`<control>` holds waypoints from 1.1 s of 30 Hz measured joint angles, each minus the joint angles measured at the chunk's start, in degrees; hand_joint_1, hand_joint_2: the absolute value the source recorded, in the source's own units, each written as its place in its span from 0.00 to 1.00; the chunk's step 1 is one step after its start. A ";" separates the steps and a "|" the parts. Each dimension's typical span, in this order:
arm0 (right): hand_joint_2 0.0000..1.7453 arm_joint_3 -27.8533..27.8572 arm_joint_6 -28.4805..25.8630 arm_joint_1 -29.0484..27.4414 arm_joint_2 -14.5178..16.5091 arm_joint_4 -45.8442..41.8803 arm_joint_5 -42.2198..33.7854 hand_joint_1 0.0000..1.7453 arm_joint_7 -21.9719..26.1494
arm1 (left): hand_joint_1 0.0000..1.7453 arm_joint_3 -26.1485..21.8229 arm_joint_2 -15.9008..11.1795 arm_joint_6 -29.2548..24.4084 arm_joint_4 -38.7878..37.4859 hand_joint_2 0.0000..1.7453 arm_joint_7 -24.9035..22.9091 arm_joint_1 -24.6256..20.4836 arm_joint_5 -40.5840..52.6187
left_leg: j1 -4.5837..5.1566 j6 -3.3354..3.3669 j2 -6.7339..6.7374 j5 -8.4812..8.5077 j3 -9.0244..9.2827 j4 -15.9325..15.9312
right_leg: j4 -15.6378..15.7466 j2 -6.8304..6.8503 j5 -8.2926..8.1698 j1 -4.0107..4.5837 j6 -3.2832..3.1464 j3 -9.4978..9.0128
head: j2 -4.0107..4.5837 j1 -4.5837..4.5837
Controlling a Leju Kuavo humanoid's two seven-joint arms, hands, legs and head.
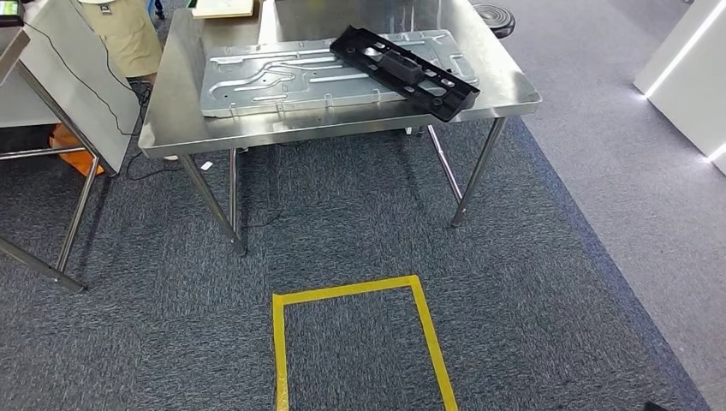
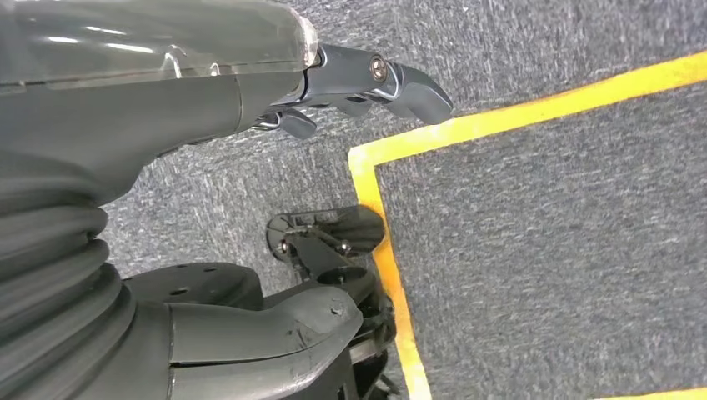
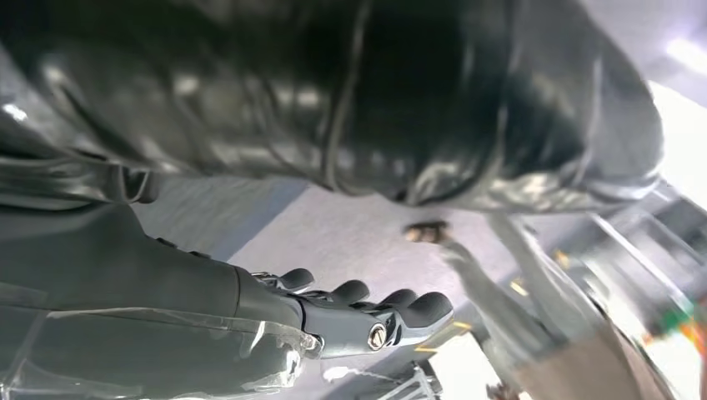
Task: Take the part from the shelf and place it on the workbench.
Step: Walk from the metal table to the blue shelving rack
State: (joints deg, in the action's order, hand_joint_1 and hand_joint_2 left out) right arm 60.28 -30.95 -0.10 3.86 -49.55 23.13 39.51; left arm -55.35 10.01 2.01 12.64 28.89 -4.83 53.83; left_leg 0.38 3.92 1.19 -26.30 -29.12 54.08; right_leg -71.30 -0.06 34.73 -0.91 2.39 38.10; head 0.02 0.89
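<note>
At about ten o'clock in the head view, a tilted grey metal panel (image 1: 73, 73) with a thin black cable running across it is leaning on a steel frame beside the table (image 1: 505, 94), and something orange (image 1: 73, 141) is showing on the floor under it. Just right of that, toward eleven o'clock, a person in beige shorts (image 1: 128, 34) is standing beside the table's left side. The shiny steel table is standing on the grey carpet (image 1: 556, 282) across the twelve o'clock stretch, carrying a large embossed grey metal sheet (image 1: 282, 77) that is lying flat along its top. The black part (image 1: 402, 70), long and perforated with a raised block near its middle, is resting diagonally on the right half of that sheet, its near end reaching toward the table's front right corner at about one o'clock. Nearer, at six o'clock, a rectangle of yellow tape (image 1: 428, 330) is marking the carpet. At two o'clock, white panels with lit edges (image 1: 685, 60) are standing well apart from the table. In the left wrist view the left hand (image 2: 350, 87) is hanging over the carpet near a corner of yellow tape, fingers stretched out and holding nothing. In the right wrist view the right hand (image 3: 358, 312) is likewise empty, its fingers lying loosely side by side and apart from the thumb.
</note>
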 joint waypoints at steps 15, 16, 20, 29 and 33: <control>0.00 24.71 0.00 5.41 -0.02 19.88 32.81 0.00 -25.45 | 0.00 -1.66 0.02 -0.39 -0.01 1.00 0.66 0.39 -0.59 | -0.48 -3.74 -0.69 -10.14 -7.47 18.19 | 14.10 0.08 -7.27 -0.34 -2.67 -6.58 | 0.00 0.03; 0.00 25.29 0.00 5.43 0.21 20.36 33.12 0.00 -26.21 | 0.00 -1.74 0.02 -0.42 -0.01 1.00 0.68 0.48 -0.61 | -0.55 -3.79 -0.69 -10.11 -8.24 19.64 | 14.08 0.03 -7.24 -0.34 -2.67 -6.60 | 0.00 0.03; 0.00 26.46 0.00 5.74 0.91 21.71 33.51 0.00 -26.99 | 0.00 -1.91 -0.03 -0.50 -0.01 1.00 0.79 0.48 -0.68 | -0.43 -2.93 -0.70 -2.89 -2.57 6.86 | 14.04 -0.29 -7.09 -0.29 -2.33 -6.95 | 0.00 0.03; 0.00 27.38 0.00 6.28 1.30 24.51 30.98 0.00 -25.53 | 0.00 -2.57 -0.11 -0.60 -0.01 0.00 1.07 0.47 -1.14 | -0.44 -0.67 -0.53 -0.47 -0.39 0.86 | 3.94 -0.15 -0.80 -0.30 -0.21 -2.40 | 0.00 -0.01; 0.00 26.64 0.00 6.15 1.26 26.44 27.80 0.00 -25.16 | 0.00 -2.90 -0.09 -0.32 -0.01 0.00 1.07 0.54 -1.06 | -0.21 -0.71 -0.57 -0.66 -0.31 1.13 | 1.10 -0.13 -1.86 -0.34 -0.18 -0.98 | 0.00 -0.01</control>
State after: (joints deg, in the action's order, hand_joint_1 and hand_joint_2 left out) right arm 86.91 -30.95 6.05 5.11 -23.10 50.94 14.34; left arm -58.25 9.92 1.69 12.63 29.97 -4.28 52.77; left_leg 0.17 3.21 0.62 -26.96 -29.44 55.20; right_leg -70.20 -0.19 32.86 -1.24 2.21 37.12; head 0.02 0.88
